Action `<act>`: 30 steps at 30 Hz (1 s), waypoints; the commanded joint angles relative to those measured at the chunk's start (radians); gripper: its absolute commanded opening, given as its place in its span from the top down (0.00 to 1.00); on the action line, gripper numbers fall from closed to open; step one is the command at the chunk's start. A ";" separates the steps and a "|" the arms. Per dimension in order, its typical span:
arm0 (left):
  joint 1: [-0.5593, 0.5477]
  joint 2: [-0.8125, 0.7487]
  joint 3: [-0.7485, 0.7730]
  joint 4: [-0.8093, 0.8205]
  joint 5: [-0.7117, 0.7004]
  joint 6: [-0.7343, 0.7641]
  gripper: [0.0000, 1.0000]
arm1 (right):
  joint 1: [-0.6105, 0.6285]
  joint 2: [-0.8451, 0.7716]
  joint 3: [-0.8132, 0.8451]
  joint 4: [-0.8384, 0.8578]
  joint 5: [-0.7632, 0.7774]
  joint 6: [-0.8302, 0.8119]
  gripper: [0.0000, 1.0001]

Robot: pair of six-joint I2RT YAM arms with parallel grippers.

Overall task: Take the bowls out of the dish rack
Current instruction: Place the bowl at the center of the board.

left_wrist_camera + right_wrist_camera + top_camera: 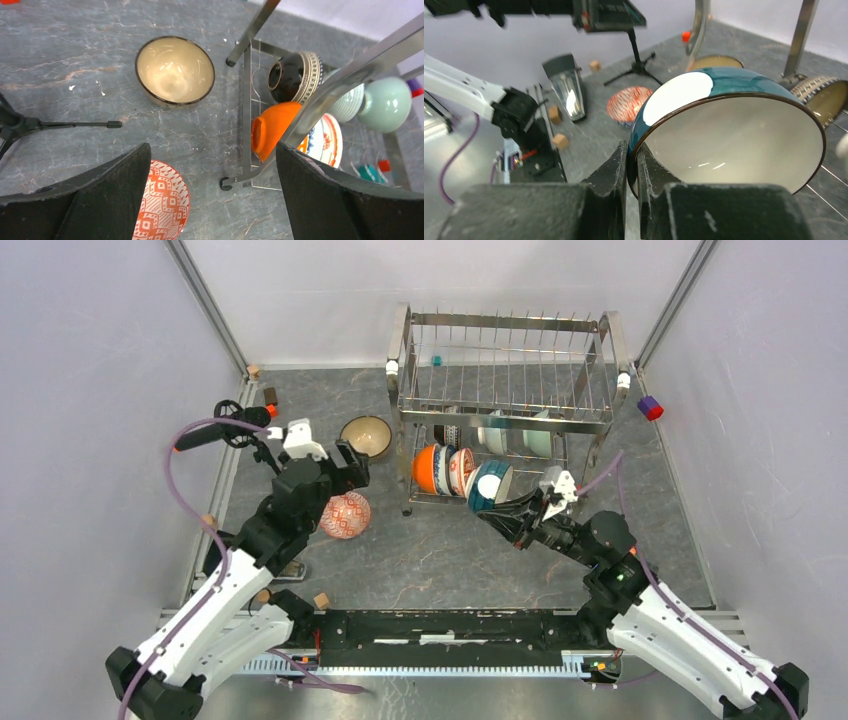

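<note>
So, left gripper [212, 150] is spread wide w/ nothing between the fingers, hanging over the tabletop [450, 550] just left of the dish rack [505, 370]. The red patterned bowl [162, 202] lies on the tabletop right below it, partly hidden behind one finger. A bit further back sits the tan bowl [175, 71] w/ the dark rim, mouth up, near the rack's back-left leg.

Right gripper [631, 155] is pinched narrow on the rim of the teal bowl [734, 135] w/ white spots, one finger inside and one outside. That bowl is held tipped at the front of the rack's lower tier, mouth facing the right arm. Can't tell if it's touching the wires or not.

On the lower tier: orange bowl [425, 468] and a red-and-white bowl [460, 470] standing on edge side by side, left of the teal one. Behind them are pale green bowls [538, 440] and a dark bowl [292, 75] w/ a patterned band.
</note>
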 commanded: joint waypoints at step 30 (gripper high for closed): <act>-0.501 -0.073 0.215 -0.522 0.024 -0.113 0.00 | 0.862 0.546 0.425 -0.820 0.884 -0.639 1.00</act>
